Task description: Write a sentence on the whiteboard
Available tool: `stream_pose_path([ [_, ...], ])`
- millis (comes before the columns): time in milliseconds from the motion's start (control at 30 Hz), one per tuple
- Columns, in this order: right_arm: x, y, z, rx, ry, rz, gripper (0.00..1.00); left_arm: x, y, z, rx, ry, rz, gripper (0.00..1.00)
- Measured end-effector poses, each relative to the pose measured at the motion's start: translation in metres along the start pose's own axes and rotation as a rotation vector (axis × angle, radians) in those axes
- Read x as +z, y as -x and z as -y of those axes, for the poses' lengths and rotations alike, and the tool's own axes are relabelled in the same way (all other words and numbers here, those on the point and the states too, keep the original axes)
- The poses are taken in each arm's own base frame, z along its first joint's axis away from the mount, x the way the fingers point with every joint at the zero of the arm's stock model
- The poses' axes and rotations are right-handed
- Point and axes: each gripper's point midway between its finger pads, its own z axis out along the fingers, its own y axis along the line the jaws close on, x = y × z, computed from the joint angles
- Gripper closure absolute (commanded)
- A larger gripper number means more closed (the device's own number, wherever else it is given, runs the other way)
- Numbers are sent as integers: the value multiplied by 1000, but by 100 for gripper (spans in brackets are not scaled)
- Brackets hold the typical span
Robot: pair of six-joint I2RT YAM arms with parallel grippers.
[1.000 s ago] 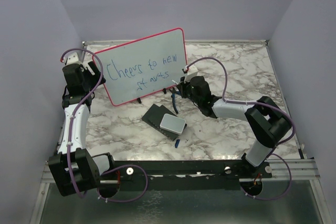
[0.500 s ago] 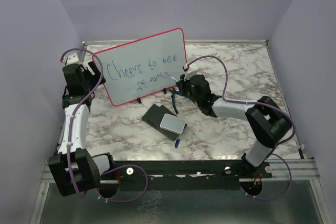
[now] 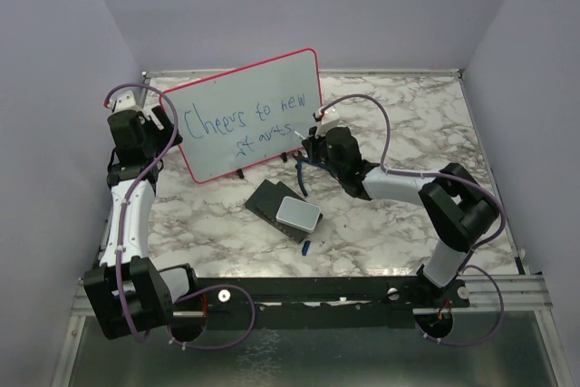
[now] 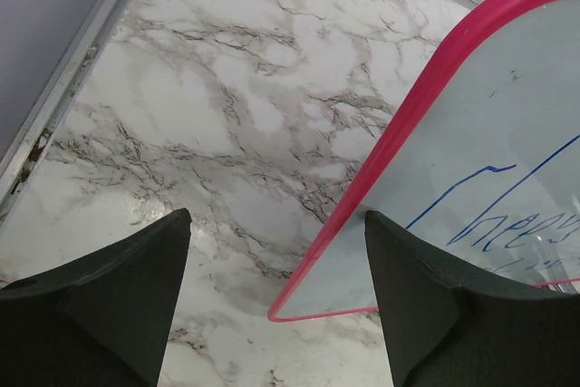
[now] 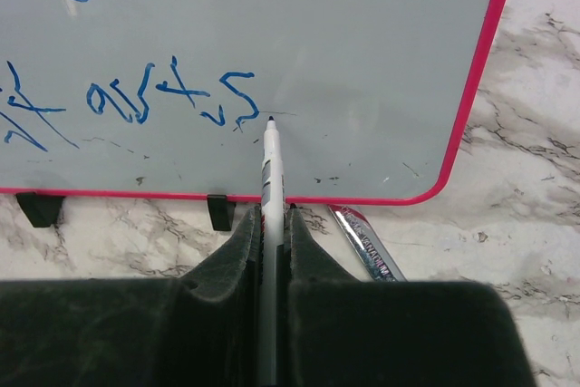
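Right gripper (image 5: 269, 217): jaws clenched on a thin white marker (image 5: 268, 165), its dark tip just right of the last "s".
Left gripper (image 4: 276, 220): jaws spread, holding nothing; the board's lower corner lies between them.
Large white red-framed whiteboard (image 5: 390, 52): stands between the two grippers, back left on the marble table (image 3: 435, 106).
Blue handwritten sentence (image 3: 243, 124): both lines look complete.
Advice: pull the tip straight off the board, with no sideways drag.

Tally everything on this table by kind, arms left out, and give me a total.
Whiteboard: 1
Marker, held in the right gripper: 1
Dark block with grey-white pad: 1
Small blue piece: 1
Silver printed stick lying by the board's corner, kind unclear: 1
Total: 5
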Motion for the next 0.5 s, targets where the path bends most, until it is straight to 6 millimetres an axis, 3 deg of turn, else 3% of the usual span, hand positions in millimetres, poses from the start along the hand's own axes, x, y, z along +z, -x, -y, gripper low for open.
stream_pose_path([
  [500, 6, -2, 3, -1, -22, -5, 99, 0, 0, 0, 1, 0, 0, 21],
])
